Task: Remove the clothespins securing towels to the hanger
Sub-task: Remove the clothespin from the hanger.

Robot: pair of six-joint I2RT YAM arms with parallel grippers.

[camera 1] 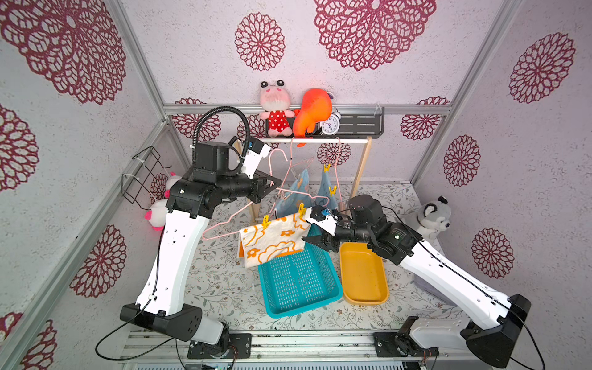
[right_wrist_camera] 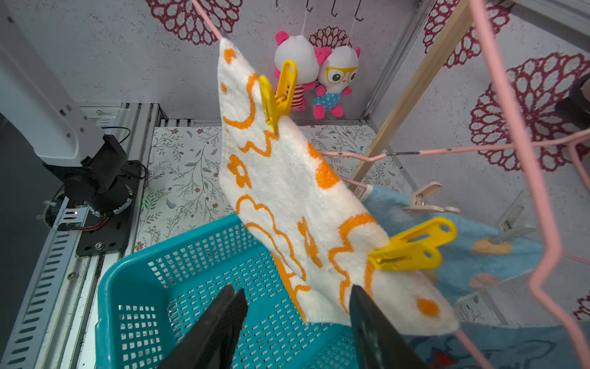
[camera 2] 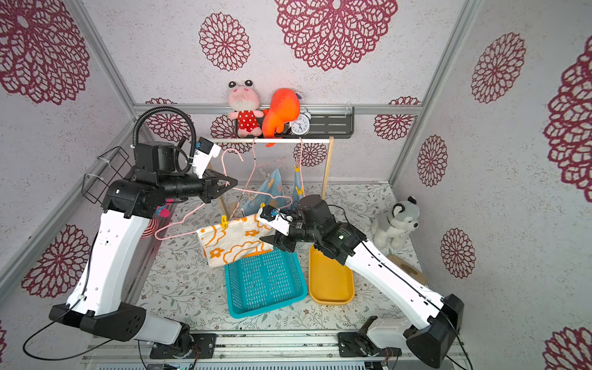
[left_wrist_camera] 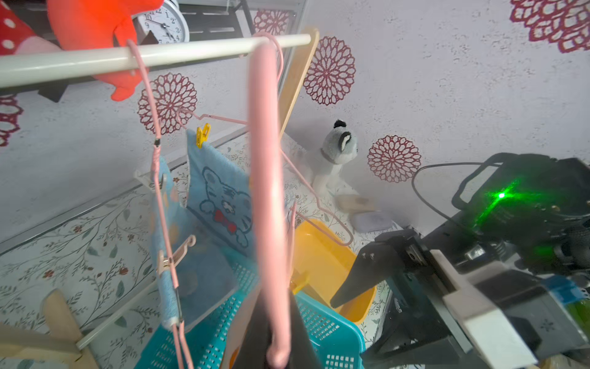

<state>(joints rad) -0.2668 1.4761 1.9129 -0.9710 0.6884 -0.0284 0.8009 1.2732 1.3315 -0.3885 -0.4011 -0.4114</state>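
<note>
My left gripper [camera 1: 275,185] is shut on the wire of a pink hanger [camera 1: 224,224], seen close in the left wrist view [left_wrist_camera: 269,191]. From that hanger's bar hangs a white towel with orange flowers [camera 1: 272,240], held by two yellow clothespins [camera 1: 266,221] [camera 1: 302,209]. My right gripper [right_wrist_camera: 297,294] is open at the towel's right end, over the teal basket. The nearer clothespin [right_wrist_camera: 412,247] sits beyond its right finger and the farther clothespin [right_wrist_camera: 277,92] is higher up. Two blue towels [camera 1: 296,192] [left_wrist_camera: 223,198] hang behind with yellow [left_wrist_camera: 202,135] and beige clothespins [left_wrist_camera: 177,252].
A teal basket [camera 1: 298,282] and a yellow tray [camera 1: 363,275] stand side by side on the table under the towel. The white rack rail [camera 1: 314,140] on wooden legs carries two more pink hangers. A plush husky [camera 1: 432,217] sits at the right wall, and a shelf [camera 1: 358,125] holds toys and a clock.
</note>
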